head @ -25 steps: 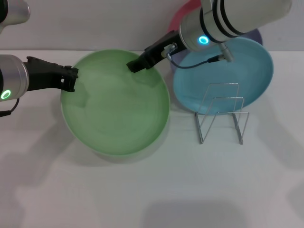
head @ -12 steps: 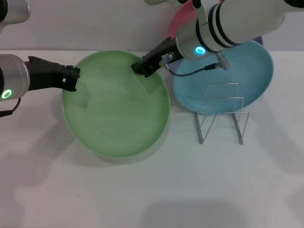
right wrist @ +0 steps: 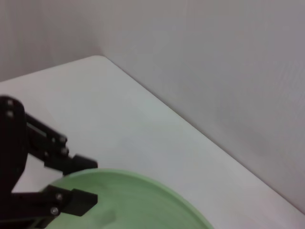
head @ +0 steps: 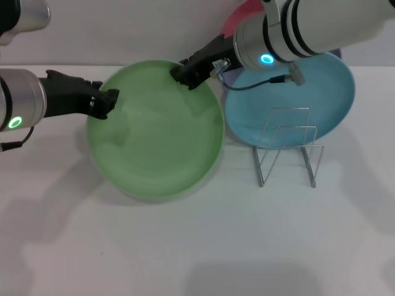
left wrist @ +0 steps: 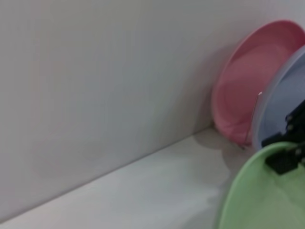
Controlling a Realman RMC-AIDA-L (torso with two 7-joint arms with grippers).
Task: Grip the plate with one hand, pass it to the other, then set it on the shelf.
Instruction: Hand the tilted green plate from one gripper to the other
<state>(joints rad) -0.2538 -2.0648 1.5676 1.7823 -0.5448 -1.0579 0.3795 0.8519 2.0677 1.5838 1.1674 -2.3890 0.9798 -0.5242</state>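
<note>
While the round, shallow light green plastic plate hung above the white table, the left gripper and right gripper each pinched the rim. Light, stiff and probably slick, it suited edge grips.

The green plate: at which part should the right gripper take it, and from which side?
At the thin far rim of the green plate, from the turquoise plate's side, where the right gripper now sits. The left gripper occupies the left edge; only the rim fits between fingers.
</note>
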